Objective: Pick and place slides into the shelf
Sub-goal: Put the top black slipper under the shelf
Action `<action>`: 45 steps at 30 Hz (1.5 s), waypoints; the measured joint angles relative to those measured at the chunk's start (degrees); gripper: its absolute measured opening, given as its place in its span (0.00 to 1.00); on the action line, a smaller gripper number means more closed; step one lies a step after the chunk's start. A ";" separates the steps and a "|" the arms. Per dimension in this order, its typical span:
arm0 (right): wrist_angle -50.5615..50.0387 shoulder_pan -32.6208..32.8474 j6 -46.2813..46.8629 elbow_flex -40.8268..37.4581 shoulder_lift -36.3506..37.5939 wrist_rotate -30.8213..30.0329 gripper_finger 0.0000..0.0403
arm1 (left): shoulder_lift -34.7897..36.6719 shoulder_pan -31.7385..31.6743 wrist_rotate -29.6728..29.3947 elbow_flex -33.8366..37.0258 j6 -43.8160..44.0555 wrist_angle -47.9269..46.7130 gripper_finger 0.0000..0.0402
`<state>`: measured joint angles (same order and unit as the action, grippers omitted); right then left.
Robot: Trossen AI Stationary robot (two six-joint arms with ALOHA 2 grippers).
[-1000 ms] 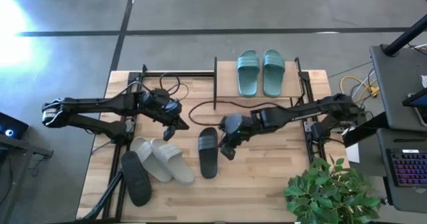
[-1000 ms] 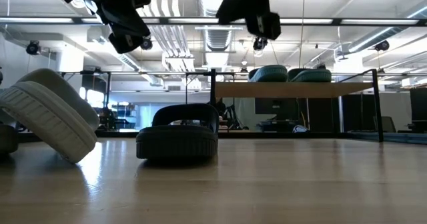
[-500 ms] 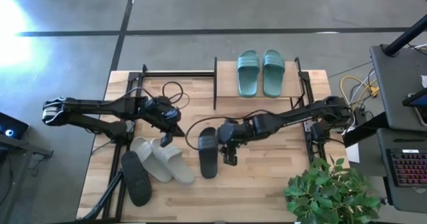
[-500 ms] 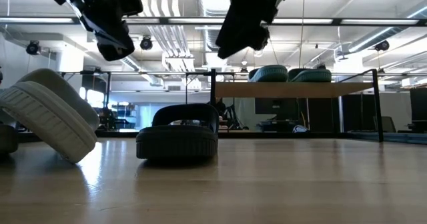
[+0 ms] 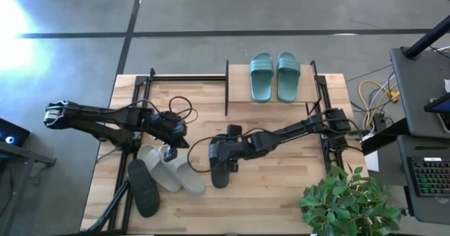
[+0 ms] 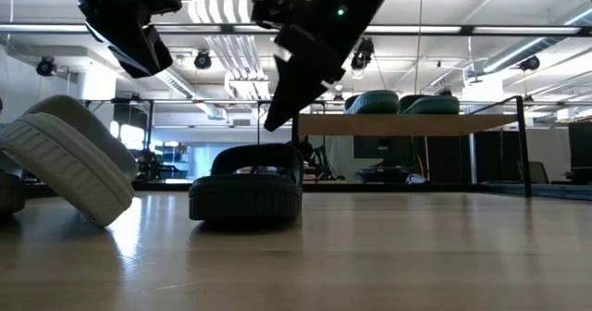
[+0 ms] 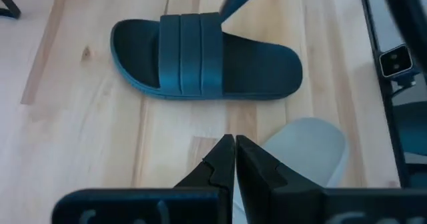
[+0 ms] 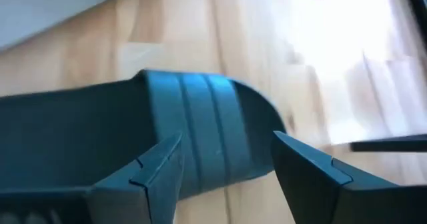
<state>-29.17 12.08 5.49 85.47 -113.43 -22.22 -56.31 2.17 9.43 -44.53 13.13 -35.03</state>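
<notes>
A black slide [image 5: 219,178] lies flat on its sole in the middle of the table. My right gripper [image 8: 227,167] hangs open just above it, one finger on each side of the ribbed strap [image 8: 200,121], and touches nothing. In the low view its fingers [image 6: 277,112] are clear of the slide [image 6: 246,189]. My left gripper [image 7: 234,147] is shut and empty above two light grey slides [image 5: 172,169], one of which leans tilted on the other [image 6: 65,158]. Two teal slides [image 5: 274,76] stand on the shelf's top board [image 5: 239,87].
A second black slide [image 5: 143,187] lies near the table's front left, beside the grey pair. A dark cable [image 5: 204,115] loops across the table behind the grippers. A potted plant [image 5: 344,201] stands at the front right corner. The shelf's black side frames [image 5: 227,88] rise at the back.
My right gripper has come down and toward the table's left onto the middle black slide, rolling its wrist, and has opened partway. My left gripper, still shut, has drifted a little down toward the grey slides. No slide has moved.
</notes>
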 joint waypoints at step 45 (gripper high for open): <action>0.57 1.39 -8.47 1.26 -5.57 -10.91 0.20 | 0.98 2.49 -4.11 3.85 3.09 -4.46 0.00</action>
<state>-28.60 13.47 -2.98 86.73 -119.00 -33.12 -55.33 4.67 5.32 -40.69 16.23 -39.48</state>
